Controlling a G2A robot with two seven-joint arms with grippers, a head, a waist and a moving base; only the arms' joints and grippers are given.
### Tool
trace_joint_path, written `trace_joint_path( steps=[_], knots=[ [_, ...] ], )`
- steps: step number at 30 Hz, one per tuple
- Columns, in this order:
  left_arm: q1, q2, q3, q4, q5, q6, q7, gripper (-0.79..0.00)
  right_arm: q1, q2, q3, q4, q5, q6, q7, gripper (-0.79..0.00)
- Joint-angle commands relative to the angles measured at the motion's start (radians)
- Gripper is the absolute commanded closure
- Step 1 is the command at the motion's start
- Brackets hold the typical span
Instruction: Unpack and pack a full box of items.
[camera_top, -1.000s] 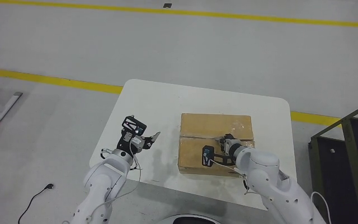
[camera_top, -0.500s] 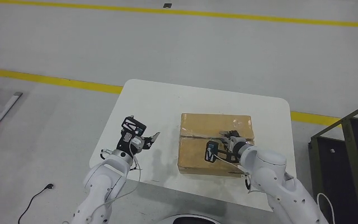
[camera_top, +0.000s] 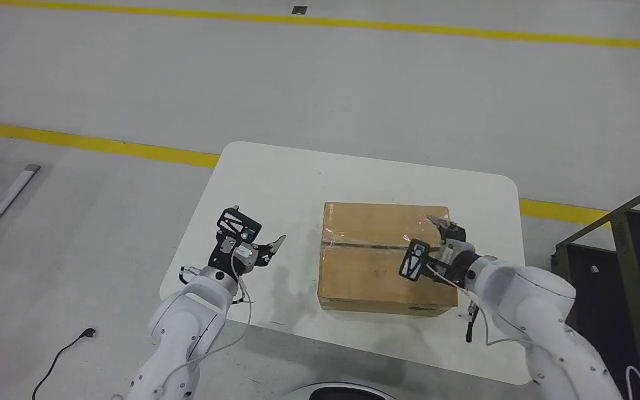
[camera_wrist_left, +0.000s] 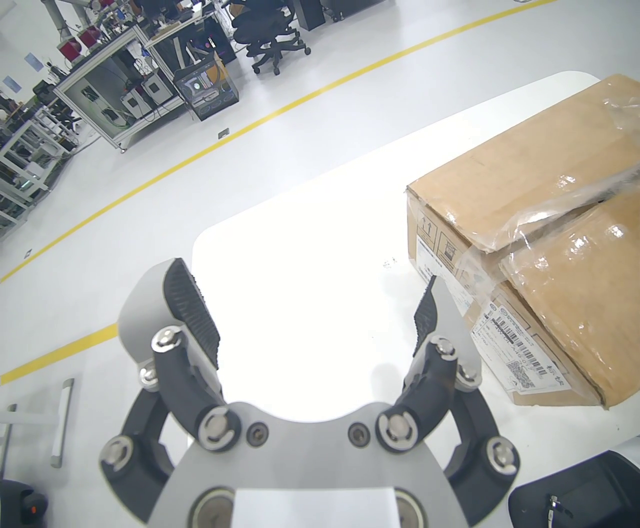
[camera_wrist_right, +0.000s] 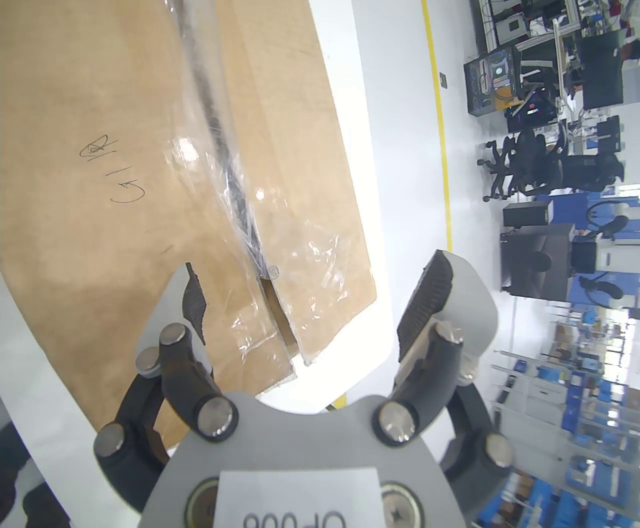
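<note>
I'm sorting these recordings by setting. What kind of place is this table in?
Probably a robotics lab or workshop hall: yellow floor lines, framed workbenches loaded with equipment, and office chairs lie beyond the white table holding the cardboard box.

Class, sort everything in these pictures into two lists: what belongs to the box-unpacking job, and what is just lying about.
Belongs to the job:
cardboard box, flaps closed
clear tape along its seam
left claw, open
right claw, open
table

Just lying about:
office chairs
yellow floor line
</note>
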Motion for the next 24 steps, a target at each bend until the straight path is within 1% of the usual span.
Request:
trace_joint_path(
  steps=[1,2,4,5,6,7,8,13,16,18,24],
  knots=[
    [0.000,0.000,0.000,0.000,0.000,0.000,0.000,-0.785,-0.030,0.002,0.061,0.015,0.085,0.010,-0.041,-0.785],
    [0.000,0.000,0.000,0.000,0.000,0.000,0.000,-0.785,-0.045,0.002,0.088,0.025,0.124,0.017,-0.067,-0.782],
    [0.000,0.000,0.000,0.000,0.000,0.000,0.000,-0.785,-0.075,0.003,0.136,0.049,0.195,0.027,-0.127,-0.677],
    [0.000,0.000,0.000,0.000,0.000,0.000,0.000,-0.785,-0.089,0.003,0.158,0.061,0.230,0.037,-0.160,-0.493],
    [0.000,0.000,0.000,0.000,0.000,0.000,0.000,-0.785,-0.103,0.003,0.176,0.073,0.264,0.045,-0.195,-0.326],
    [0.000,0.000,0.000,0.000,0.000,0.000,0.000,-0.785,-0.118,0.002,0.193,0.090,0.303,0.057,-0.233,-0.234],
    [0.000,0.000,0.000,0.000,0.000,0.000,0.000,-0.785,-0.132,0.001,0.207,0.105,0.338,0.070,-0.271,0.000],
    [0.000,0.000,0.000,0.000,0.000,0.000,0.000,-0.785,-0.190,-0.012,0.222,0.200,0.526,0.127,-0.470,0.000],
    [0.000,0.000,0.000,0.000,0.000,0.000,0.000,-0.785,-0.200,-0.019,0.197,0.233,0.583,0.138,-0.558,0.000],
    [0.000,0.000,0.000,0.000,0.000,0.000,0.000,-0.785,-0.200,-0.018,0.178,0.232,0.525,0.130,-0.544,0.000],
    [0.000,0.000,0.000,0.000,0.000,0.000,0.000,-0.785,-0.200,-0.018,0.178,0.232,0.525,0.130,-0.544,0.000]
  ],
)
